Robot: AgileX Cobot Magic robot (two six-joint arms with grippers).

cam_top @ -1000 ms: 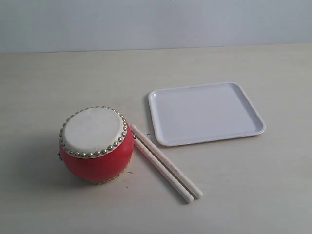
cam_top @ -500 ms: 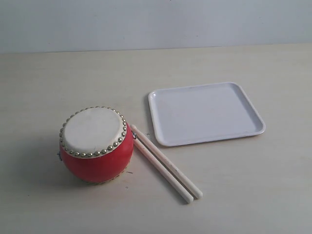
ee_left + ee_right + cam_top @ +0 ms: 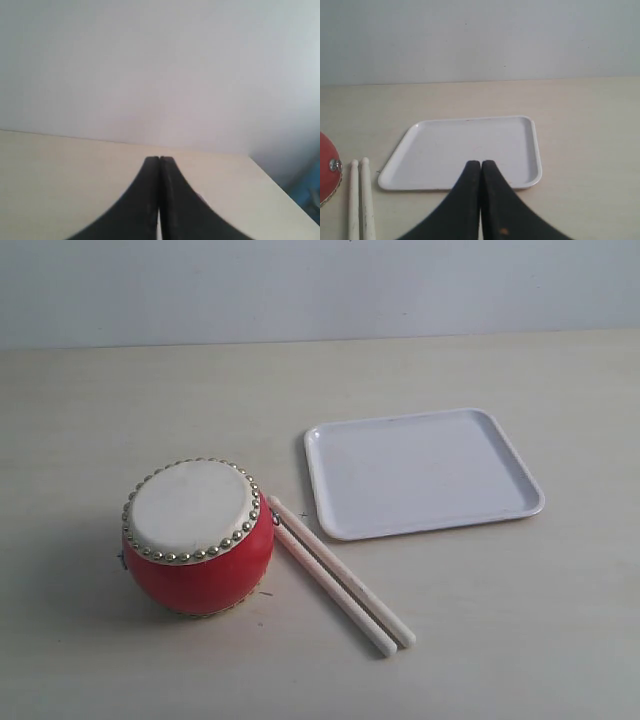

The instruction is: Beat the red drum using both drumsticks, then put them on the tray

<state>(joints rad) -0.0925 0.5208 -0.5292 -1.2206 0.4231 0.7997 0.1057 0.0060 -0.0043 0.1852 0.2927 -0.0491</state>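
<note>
Spanning the exterior view, pale table [image 3: 120,390]. White tray [image 3: 420,418] lies flat, right of centre. Red drum [image 3: 196,540] stands upright at front left, skin up. Drumsticks [image 3: 340,580] lie side by side on the table, touching each other, one end at the drum's right flank, just beside the tray's corner. Left gripper [image 3: 159,160]: fingers pressed together, gripping nothing. Right gripper [image 3: 480,163]: likewise closed and unladen, facing the tray.

drum [image 3: 198,535] left, drumsticks [image 3: 340,577] between, tray [image 3: 422,473] right
</note>
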